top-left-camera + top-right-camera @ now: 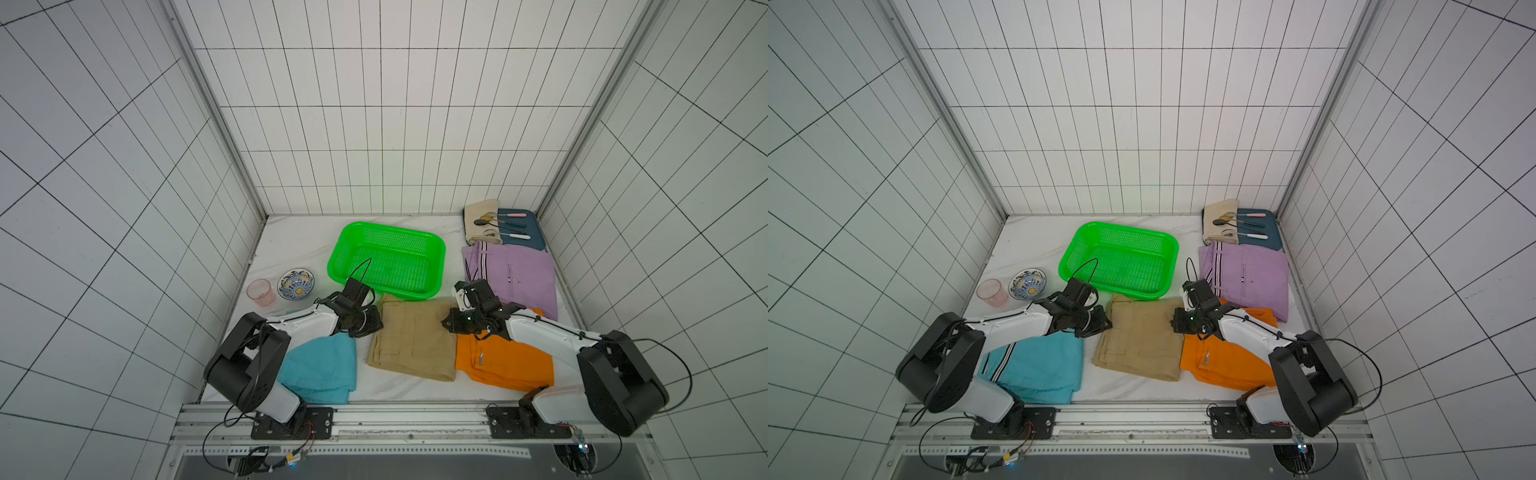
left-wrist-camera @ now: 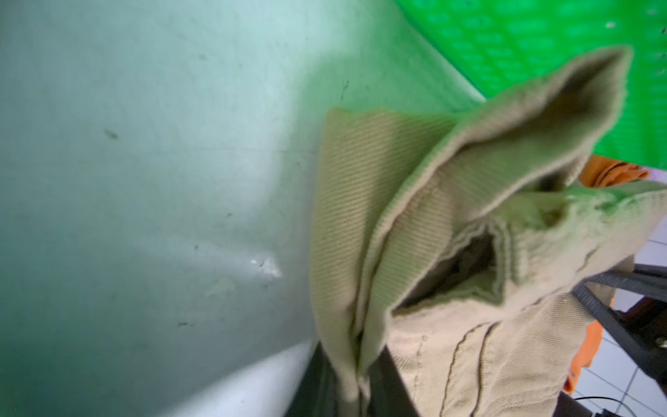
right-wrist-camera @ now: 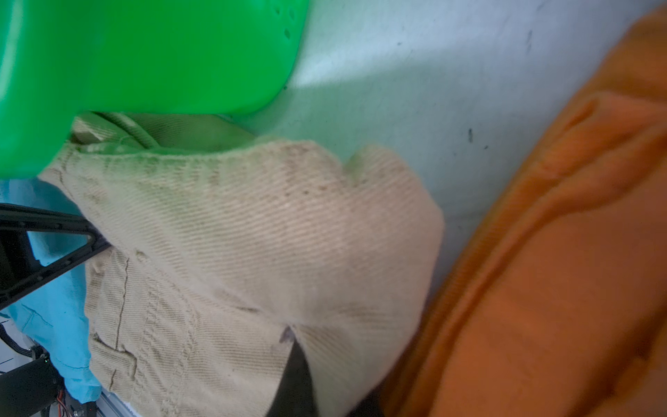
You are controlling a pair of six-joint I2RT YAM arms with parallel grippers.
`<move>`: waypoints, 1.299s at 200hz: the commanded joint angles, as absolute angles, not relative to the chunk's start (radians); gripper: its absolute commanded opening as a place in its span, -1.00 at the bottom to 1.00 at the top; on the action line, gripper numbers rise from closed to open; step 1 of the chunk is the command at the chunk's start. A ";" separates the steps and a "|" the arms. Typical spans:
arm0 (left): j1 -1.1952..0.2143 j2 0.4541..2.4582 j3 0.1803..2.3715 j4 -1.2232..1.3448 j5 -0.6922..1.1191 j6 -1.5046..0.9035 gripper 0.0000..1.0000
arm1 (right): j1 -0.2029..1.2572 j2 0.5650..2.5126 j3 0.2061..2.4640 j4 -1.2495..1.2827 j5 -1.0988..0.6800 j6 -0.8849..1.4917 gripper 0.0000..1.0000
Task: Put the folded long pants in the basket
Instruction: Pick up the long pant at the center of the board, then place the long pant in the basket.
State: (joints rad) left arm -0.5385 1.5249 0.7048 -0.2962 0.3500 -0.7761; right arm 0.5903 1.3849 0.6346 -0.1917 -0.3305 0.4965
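The left pincer [image 1: 376, 326] and right pincer [image 1: 446, 324] both pinch the folded tan cloth pants [image 1: 411, 345], lying on the white worktop [image 1: 291, 249] against the bright green plastic basket [image 1: 390, 239]. Lifted, the folds may flop open or bump the basket away.

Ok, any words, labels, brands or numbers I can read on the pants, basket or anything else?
No readable text anywhere.
tan pants: none.
green basket: none.
lilac pants: small round mark, too small to read.
orange pants: small tag, too small to read.
bowl: painted pattern, no letters.
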 commanded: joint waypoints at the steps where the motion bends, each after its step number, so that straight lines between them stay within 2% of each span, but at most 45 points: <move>1: -0.545 1.494 0.698 -0.321 0.315 -0.775 -1.00 | 0.592 1.384 0.669 -0.185 -0.335 0.485 -1.00; 71: -0.612 1.197 0.763 -0.521 0.169 -0.723 -1.00 | 0.655 1.172 0.674 -0.298 -0.339 0.515 -1.00; 125: -0.641 0.993 0.930 -0.711 0.185 -0.734 -1.00 | 0.758 0.969 0.889 -0.578 -0.289 0.543 -1.00; 159: -0.636 0.959 1.073 -0.792 0.137 -0.721 -1.00 | 0.759 0.985 1.093 -0.700 -0.244 0.522 -1.00; 199: -0.450 1.114 1.324 -0.863 0.221 -0.655 -1.00 | 0.754 1.188 1.368 -0.727 -0.181 0.479 -1.00; 229: -0.378 1.306 1.508 -0.891 0.212 -0.592 -1.00 | 0.720 1.356 1.538 -0.722 -0.142 0.424 -1.00; 245: -0.342 1.389 1.560 -0.868 0.219 -0.589 -1.00 | 0.666 1.462 1.624 -0.719 -0.171 0.419 -1.00; 260: -0.290 1.479 1.595 -0.845 0.300 -0.614 -1.00 | 0.602 1.537 1.648 -0.678 -0.245 0.450 -1.00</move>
